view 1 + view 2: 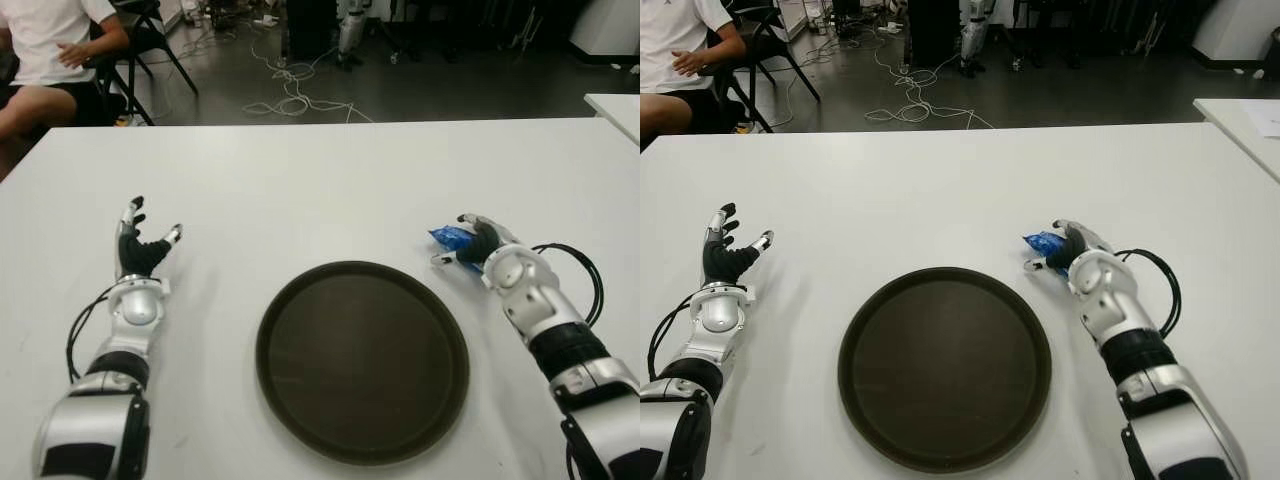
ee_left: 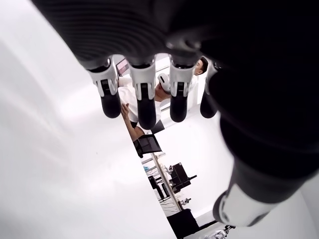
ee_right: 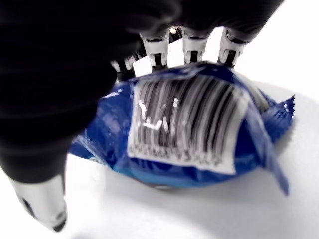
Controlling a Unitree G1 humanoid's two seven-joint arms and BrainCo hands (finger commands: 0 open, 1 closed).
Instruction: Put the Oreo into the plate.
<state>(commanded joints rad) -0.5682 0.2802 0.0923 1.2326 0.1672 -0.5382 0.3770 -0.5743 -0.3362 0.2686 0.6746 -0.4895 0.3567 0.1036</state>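
Right hand (image 1: pixel 1065 250) is closing its fingers around the blue Oreo (image 1: pixel 1043 243) pack on the table (image 1: pixel 940 190), just right of the plate (image 1: pixel 944 367). Left hand (image 1: pixel 725 250) is sitting open, idle. Next: probably lifting it over.

You're looking past a white table (image 1: pixel 330 170) onto a dark floor (image 1: pixel 450 90) strewn with loose white cables (image 1: pixel 290 85). At far left a person (image 1: pixel 45 50) sits beside a black folding chair (image 1: pixel 150 35). Another white table's corner (image 1: pixel 615 108) shows at right.
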